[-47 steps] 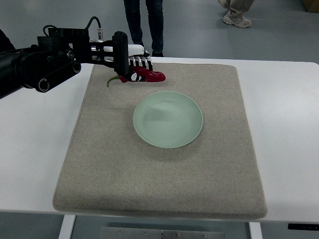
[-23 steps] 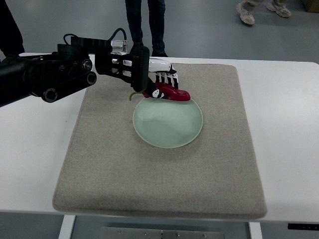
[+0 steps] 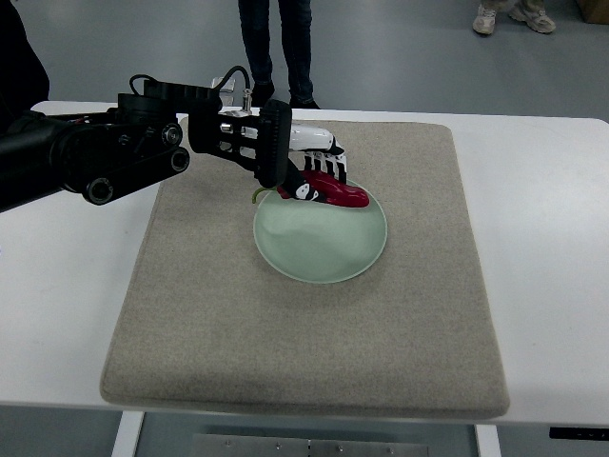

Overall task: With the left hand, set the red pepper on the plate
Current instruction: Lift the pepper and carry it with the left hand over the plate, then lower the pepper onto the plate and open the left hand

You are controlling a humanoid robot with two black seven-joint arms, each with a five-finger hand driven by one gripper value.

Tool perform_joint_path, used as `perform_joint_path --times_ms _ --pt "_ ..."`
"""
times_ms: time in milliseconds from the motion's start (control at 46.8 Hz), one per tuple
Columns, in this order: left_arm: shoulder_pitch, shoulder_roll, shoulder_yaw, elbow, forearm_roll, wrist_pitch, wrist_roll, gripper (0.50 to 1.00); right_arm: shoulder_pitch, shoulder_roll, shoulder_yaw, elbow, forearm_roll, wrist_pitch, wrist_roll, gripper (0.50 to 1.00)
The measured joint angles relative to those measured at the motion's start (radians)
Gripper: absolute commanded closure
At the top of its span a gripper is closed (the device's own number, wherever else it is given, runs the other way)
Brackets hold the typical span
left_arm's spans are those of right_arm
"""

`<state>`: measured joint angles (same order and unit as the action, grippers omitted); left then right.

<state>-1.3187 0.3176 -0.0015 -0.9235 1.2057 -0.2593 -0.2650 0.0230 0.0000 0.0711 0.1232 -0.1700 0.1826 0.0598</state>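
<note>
Left hand (image 3: 314, 171) reaching in from frame left, fingers curled round red pepper (image 3: 333, 192), held over upper edge of pale green plate (image 3: 324, 252), grey mat (image 3: 304, 333) underneath, center frame.

One red pepper (image 3: 333, 192), one pale green plate (image 3: 324, 243), one grey mat (image 3: 304, 324), one white desk (image 3: 552, 267), one robot hand (image 3: 309, 167), two people's legs at the far edge

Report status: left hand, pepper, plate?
Left hand shut on glossy red chili pepper, over far rim of pale green round plate. Not released. Right hand unseen. Nothing blocking.
</note>
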Motion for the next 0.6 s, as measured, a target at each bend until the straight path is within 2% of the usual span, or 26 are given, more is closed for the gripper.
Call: perform_joint_path --times_ms 171,256,342,598 --pt "0.001 -0.001 0.014 0.0 0.0 0.0 0.0 0.84 0.0 0.0 0.0 0.0 0.0 0.0 0.0 0.568" --pt "0.002 -0.006 0.014 0.0 0.0 0.0 0.0 0.834 0.0 0.0 0.0 0.0 0.0 0.0 0.0 0.568" --pt "0.004 -0.013 0.014 0.0 0.0 0.0 -0.001 0.806 0.0 0.0 0.0 0.0 0.0 0.0 0.0 0.568" --pt "0.008 -0.025 0.017 0.0 0.0 0.0 -0.001 0.789 0.0 0.0 0.0 0.0 0.0 0.0 0.0 0.568"
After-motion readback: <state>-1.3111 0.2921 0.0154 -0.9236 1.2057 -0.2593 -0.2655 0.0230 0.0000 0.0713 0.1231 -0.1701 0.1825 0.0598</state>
